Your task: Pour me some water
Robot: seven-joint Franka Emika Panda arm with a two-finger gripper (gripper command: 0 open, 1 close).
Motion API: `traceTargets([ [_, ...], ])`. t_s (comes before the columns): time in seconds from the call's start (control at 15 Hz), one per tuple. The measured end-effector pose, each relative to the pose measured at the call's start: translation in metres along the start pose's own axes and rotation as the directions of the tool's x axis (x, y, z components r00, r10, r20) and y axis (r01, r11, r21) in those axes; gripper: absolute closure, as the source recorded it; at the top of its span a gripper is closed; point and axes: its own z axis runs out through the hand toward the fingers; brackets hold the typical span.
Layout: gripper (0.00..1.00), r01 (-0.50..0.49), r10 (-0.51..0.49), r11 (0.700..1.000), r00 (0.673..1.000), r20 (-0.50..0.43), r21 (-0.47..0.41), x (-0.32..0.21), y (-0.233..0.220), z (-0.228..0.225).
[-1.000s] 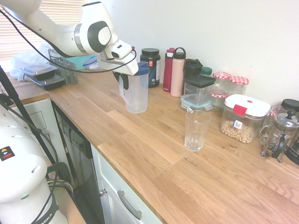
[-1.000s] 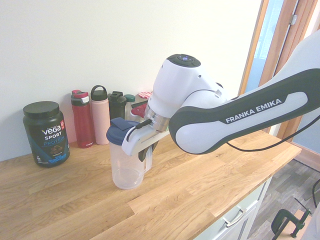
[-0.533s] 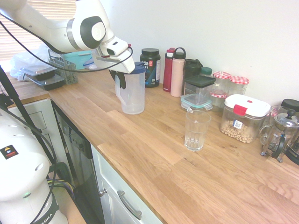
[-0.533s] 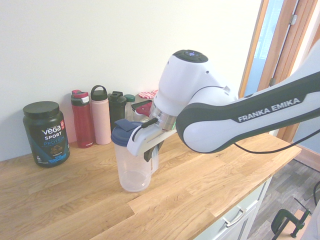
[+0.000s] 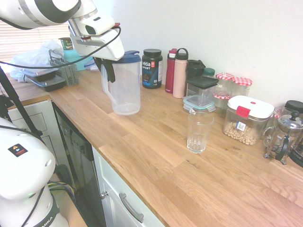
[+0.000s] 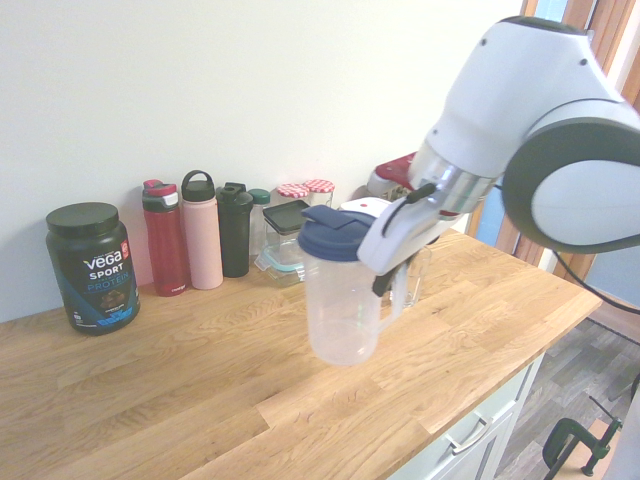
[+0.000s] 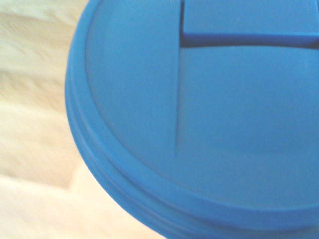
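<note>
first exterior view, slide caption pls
Gripper shut on the handle of a blue-lidded pitcher, empty glass on the counter

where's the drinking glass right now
In the first exterior view, the drinking glass stands right of the pitcher, just left of the container of nuts.

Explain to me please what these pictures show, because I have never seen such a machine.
The machine is one white robot arm with a two-finger gripper. Two pictures come from cameras standing on opposite sides of the arm; the third comes from a camera on its wrist, looking closely at the blue lid.

The gripper is closed on the handle of the clear pitcher, which is upright. On the wooden counter stand an empty-looking glass, a black tub, a red bottle, a pink bottle, and several containers and jars. The task is pouring water, but the pitcher looks empty.
</note>
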Motion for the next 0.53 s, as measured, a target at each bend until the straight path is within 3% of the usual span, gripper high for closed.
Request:
traceTargets([
  [0.33,1.0,-0.044,0.044,0.999,0.997,0.058,-0.003,0.005,0.096,-0.041],
  [0.53,1.0,-0.09,0.09,0.996,0.995,0.047,-0.002,0.014,0.139,-0.053],
])
